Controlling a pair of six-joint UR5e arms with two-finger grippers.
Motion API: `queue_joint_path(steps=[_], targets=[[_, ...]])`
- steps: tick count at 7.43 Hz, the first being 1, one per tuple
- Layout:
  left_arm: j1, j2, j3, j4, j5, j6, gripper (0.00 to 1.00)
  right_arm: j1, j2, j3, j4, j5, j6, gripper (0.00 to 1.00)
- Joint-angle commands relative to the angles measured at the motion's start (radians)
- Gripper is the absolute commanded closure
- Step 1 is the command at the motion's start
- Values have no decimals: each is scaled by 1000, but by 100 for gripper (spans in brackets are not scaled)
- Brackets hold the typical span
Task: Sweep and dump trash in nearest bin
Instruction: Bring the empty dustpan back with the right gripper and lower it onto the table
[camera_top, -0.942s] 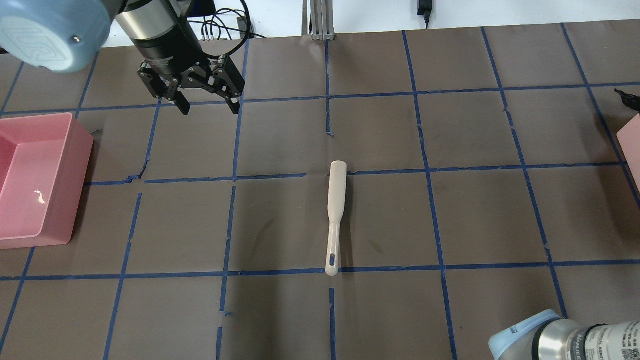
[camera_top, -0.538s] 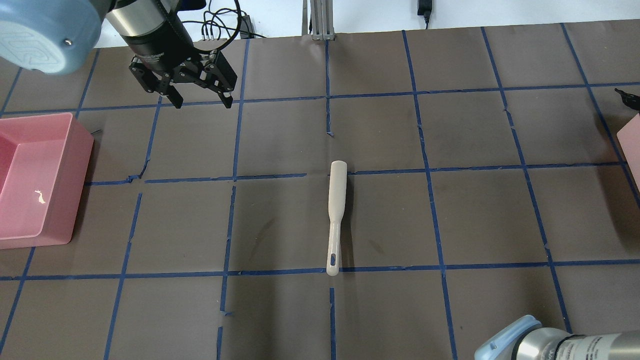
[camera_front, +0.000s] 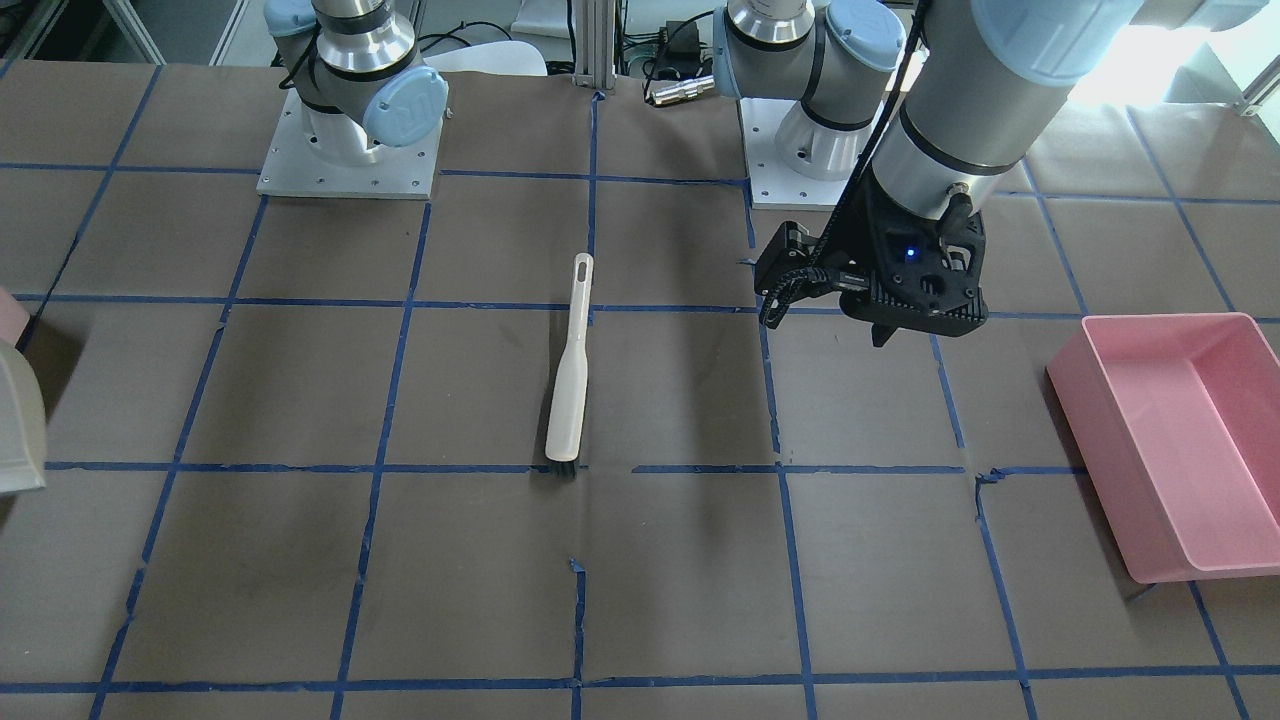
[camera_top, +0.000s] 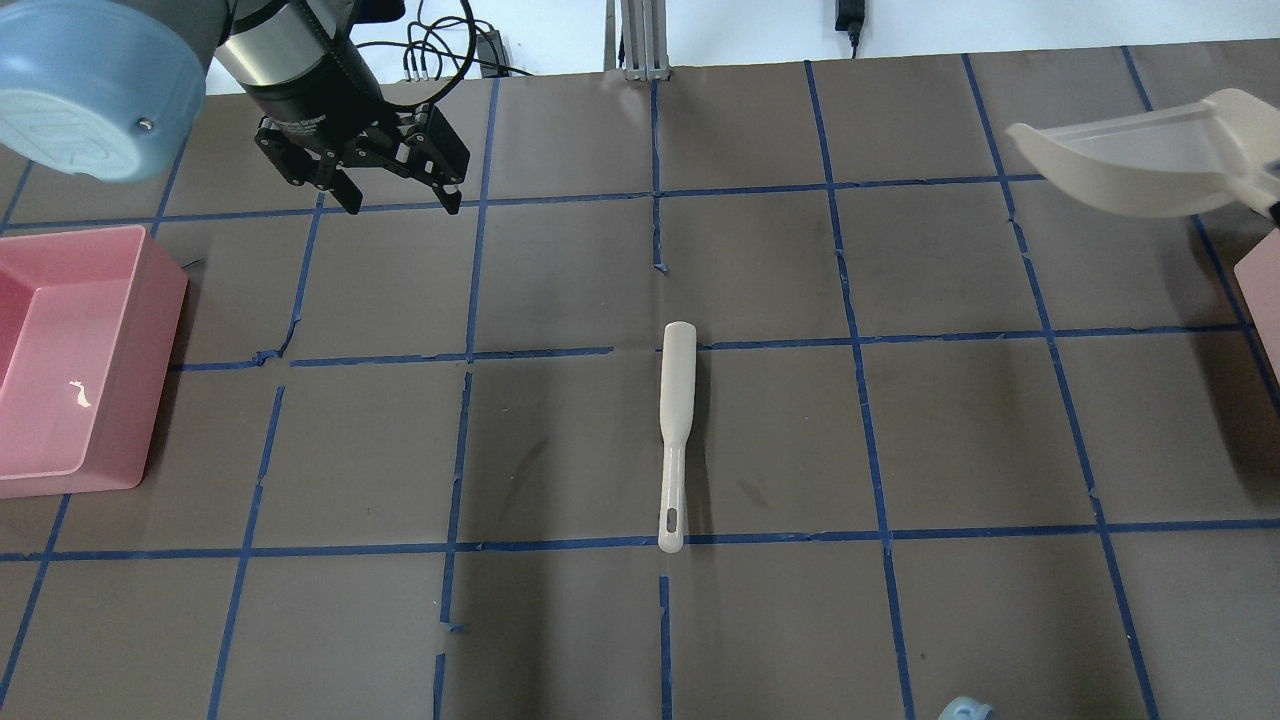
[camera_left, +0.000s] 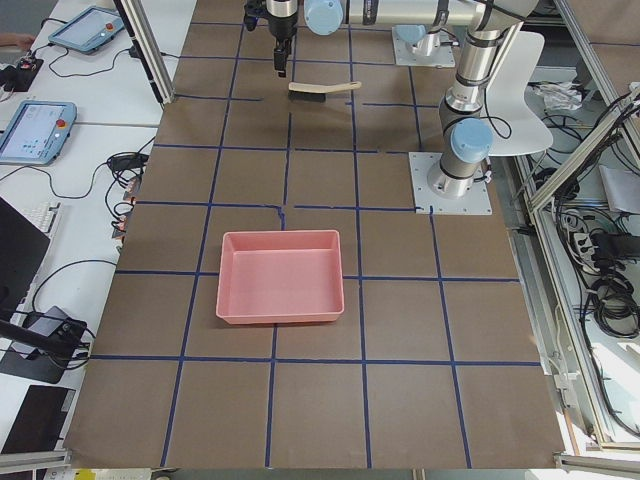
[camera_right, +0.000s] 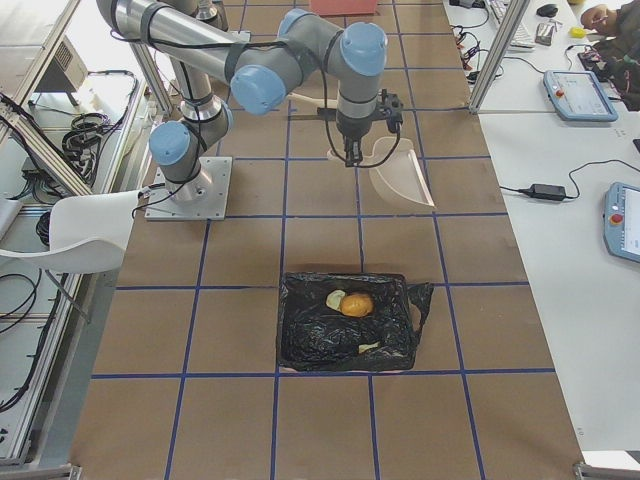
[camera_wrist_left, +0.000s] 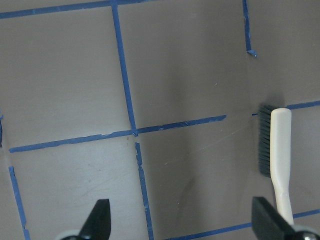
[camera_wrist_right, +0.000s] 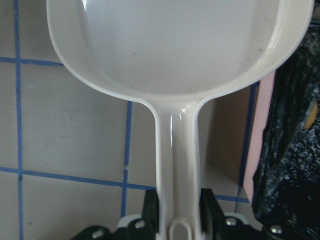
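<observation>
The trash lies in the black-bag-lined bin (camera_right: 300, 335): an orange-brown lump (camera_right: 357, 304), a pale chunk (camera_right: 336, 298) beside it and a pale sliver (camera_right: 366, 347). The bin's pale pink corner (camera_top: 1262, 280) shows at the overhead view's right edge. My right gripper (camera_wrist_right: 177, 222) is shut on the handle of a white dustpan (camera_top: 1140, 160), held in the air beside the bin; the pan looks empty (camera_wrist_right: 170, 40). My left gripper (camera_top: 400, 205) is open and empty above the table's far left part. A white hand brush (camera_top: 675, 430) lies mid-table.
A large pink rectangular tub (camera_top: 70, 360) stands at the table's left end, near the left gripper. The brush also shows in the left wrist view (camera_wrist_left: 280, 155), bristles to its left. Blue tape lines grid the brown table cover.
The dustpan has swung into the overhead view at the upper right, and the right arm's elbow has dropped out at the bottom. The left gripper has shifted slightly left and farther away, still open.
</observation>
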Motion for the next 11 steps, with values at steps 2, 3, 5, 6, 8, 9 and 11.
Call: queue_joint_path(steps=[2,3,5,6,8,9,11], targets=[[1,1,-6,5,-2,0,0,326,109,26,-190,27,383,90],[1,1,-6,8,-3,-7,0,421,133,28,-242,28,480,90],[11,1,-6,10,-6,-7,0,579,191,29,-357,27,676,90],[16,1,-6,10,-6,-7,0,636,237,28,-420,24,771,90],[21,1,-6,10,-6,-6,0,733,347,26,-584,10,881,90],[21,1,-6,11,-8,-6,0,748,376,28,-598,10,881,90],[22,1,-6,11,-8,-6,0,762,392,28,-600,13,863,90]])
